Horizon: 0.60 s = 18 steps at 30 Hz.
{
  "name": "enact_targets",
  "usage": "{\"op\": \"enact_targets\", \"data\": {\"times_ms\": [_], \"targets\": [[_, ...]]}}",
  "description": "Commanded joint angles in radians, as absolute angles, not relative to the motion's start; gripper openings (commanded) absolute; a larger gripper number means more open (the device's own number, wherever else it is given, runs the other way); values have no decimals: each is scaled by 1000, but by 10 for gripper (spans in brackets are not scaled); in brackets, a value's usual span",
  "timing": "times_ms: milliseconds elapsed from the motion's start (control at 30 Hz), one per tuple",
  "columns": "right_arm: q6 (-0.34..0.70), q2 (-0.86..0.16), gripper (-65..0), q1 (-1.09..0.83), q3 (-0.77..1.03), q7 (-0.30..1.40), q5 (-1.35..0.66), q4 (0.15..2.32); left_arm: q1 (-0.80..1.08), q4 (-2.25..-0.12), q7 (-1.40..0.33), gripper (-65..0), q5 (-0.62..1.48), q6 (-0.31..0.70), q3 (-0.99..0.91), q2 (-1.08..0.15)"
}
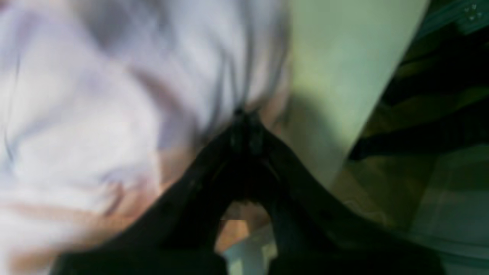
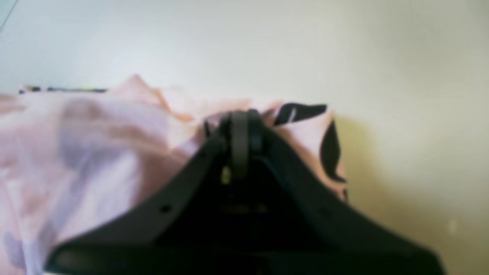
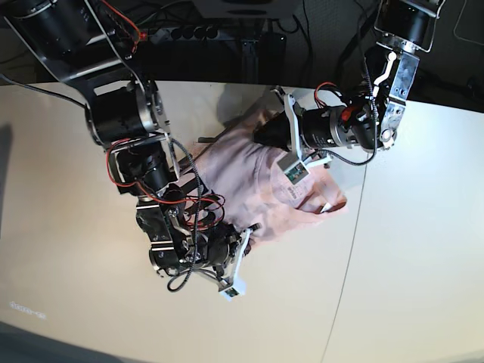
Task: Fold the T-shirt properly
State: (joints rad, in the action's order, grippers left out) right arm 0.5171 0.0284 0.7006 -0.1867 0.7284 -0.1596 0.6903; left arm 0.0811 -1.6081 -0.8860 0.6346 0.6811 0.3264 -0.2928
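The T-shirt hangs bunched between both arms, each arm's jaws clamped on its fabric.

one t-shirt (pink), two arms

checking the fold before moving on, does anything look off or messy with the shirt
Yes. The T-shirt is bunched in a crumpled, uneven heap between both end effectors rather than lying flat on the table. In the right wrist view, black lettering shows on a turned-over corner.
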Motion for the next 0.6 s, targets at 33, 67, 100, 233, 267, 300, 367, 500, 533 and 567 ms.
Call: {"op": "enact_targets", "data": {"times_ms": [33, 67, 100, 233, 267, 300, 367, 500, 533, 567], "targets": [[556, -27, -650, 706, -186, 769, -187, 741, 40, -1575, -847, -650, 629, 698, 321, -319], [558, -51, -650, 690, -186, 787, -210, 766, 28, -1552, -838, -650, 624, 698, 321, -331], [558, -75, -650, 672, -185, 808, -237, 797, 15, -1532, -832, -650, 622, 698, 319, -341], [562, -163, -650, 576, -185, 915, -406, 956, -54, -1453, -799, -650, 604, 698, 319, -378], [562, -182, -650, 545, -185, 941, -446, 1001, -76, -1431, -787, -650, 598, 698, 319, -381], [561, -201, -650, 511, -185, 961, -480, 1048, -99, -1410, -776, -650, 590, 698, 319, -383], [562, -242, -650, 438, -185, 981, -543, 1148, -142, -1366, -752, -650, 575, 698, 321, -380], [561, -315, -650, 282, -173, 981, -572, 1325, -220, -1282, -714, -650, 525, 698, 321, -370], [561, -328, -650, 244, -164, 980, -575, 1357, -239, -1261, -714, -650, 515, 698, 321, -368], [561, -337, -650, 207, -157, 980, -584, 1386, -257, -1241, -714, -650, 512, 698, 321, -368]]}}
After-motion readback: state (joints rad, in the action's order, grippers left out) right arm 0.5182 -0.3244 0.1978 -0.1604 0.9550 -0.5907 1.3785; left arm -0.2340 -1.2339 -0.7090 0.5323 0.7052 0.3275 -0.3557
